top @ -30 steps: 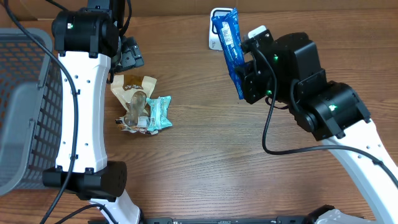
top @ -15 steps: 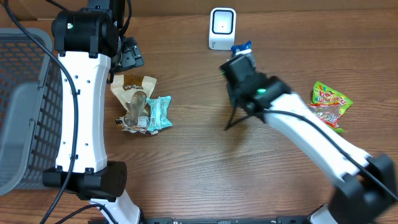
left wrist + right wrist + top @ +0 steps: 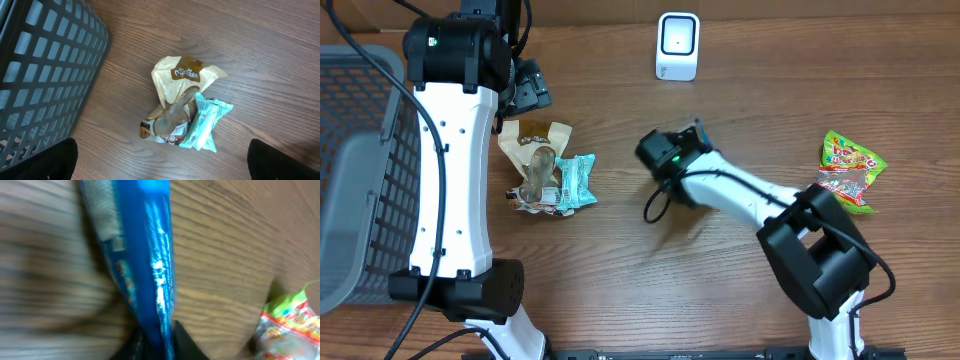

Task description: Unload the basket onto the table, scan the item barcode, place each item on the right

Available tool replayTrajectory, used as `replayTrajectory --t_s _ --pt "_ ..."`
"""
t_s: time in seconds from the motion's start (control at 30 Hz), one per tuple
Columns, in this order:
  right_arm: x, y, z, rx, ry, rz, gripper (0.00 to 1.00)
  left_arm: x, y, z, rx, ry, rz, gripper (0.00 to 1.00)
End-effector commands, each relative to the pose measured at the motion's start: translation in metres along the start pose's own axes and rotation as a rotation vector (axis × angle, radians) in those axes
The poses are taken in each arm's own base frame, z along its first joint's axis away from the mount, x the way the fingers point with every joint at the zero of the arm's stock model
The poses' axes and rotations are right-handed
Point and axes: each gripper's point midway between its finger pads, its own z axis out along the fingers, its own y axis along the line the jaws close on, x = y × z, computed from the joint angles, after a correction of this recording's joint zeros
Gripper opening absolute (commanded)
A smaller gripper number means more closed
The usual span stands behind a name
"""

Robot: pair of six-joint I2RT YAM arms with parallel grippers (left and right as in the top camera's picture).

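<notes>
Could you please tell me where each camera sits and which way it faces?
Overhead: above the table, facing down; left arm and right arm show.
Left wrist: faces down at basket and snack pile; its fingertips show.
Right wrist: low, blurred, along a blue packet between its jaws.
Shared: overhead and left wrist both see the pile.

My left pincer (image 3: 165, 167) hangs with jaws spread wide. My right pincer (image 3: 157, 342) (blurred) lets go of the blue packet (image 3: 145, 255), forearm trailing off to its right.

Blue wrapper (image 3: 145, 255) looks glossy, probably plastic though blurred; table (image 3: 225, 255) matt wood-grain.
</notes>
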Motion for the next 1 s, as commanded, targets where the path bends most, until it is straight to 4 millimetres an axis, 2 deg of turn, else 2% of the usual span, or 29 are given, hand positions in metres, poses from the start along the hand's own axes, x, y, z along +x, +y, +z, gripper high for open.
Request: replayTrajectory --t_s 0.0,0.03,0.13,0.23,0.33,0.4,0.5,0.57,0.63,0.7,0.77,0.83,0.97 --pt "-0.004 0.025 -0.025 -0.053 -0.052 -0.072 0.52 0.0 -0.001 0.003 -0.014 0.001 -0.012 1.0" --pt "-0.001 0.038 -0.03 -0.088 -0.054 -0.124 0.62 0.0 -0.001 0.003 -0.014 0.001 -0.012 1.0" --pt "0.002 0.059 -0.047 -0.154 -0.061 -0.182 0.62 0.0 -0.001 0.003 -0.014 0.001 -0.012 1.0" --pt "-0.005 0.062 -0.066 -0.234 -0.045 -0.176 0.56 0.0 -0.001 0.003 -0.013 0.001 -0.012 1.0" --pt "-0.029 0.043 -0.087 -0.33 -0.055 -0.092 0.52 0.0 -0.001 0.003 -0.014 0.001 -0.012 1.0" --pt "-0.049 0.02 -0.101 -0.411 -0.077 -0.009 0.52 0.0 -0.001 0.003 -0.014 0.001 -0.012 1.0" --pt "-0.076 -0.023 -0.113 -0.548 -0.115 0.115 0.67 0.0 -0.001 0.003 -0.014 0.001 -0.012 1.0" --pt "-0.086 -0.048 -0.107 -0.629 -0.126 0.168 0.69 0.0 -0.001 0.003 -0.013 0.001 -0.012 1.0" --pt "-0.088 -0.072 -0.088 -0.717 -0.111 0.217 0.69 0.0 -0.001 0.003 -0.014 0.001 -0.012 1.0" --pt "-0.086 -0.083 -0.071 -0.829 -0.086 0.251 0.69 0.0 -0.001 0.003 -0.013 0.001 -0.012 1.0" --pt "-0.083 -0.088 -0.057 -0.984 -0.069 0.275 0.69 0.0 -0.001 0.003 -0.014 0.001 -0.012 1.0" --pt "-0.079 -0.088 -0.042 -1.127 -0.052 0.308 0.73 0.0 -0.001 0.003 -0.013 0.001 -0.012 1.0" --pt "-0.07 -0.076 -0.009 -1.236 0.026 0.373 0.73 0.0 -0.001 0.003 -0.013 0.001 -0.012 1.0"
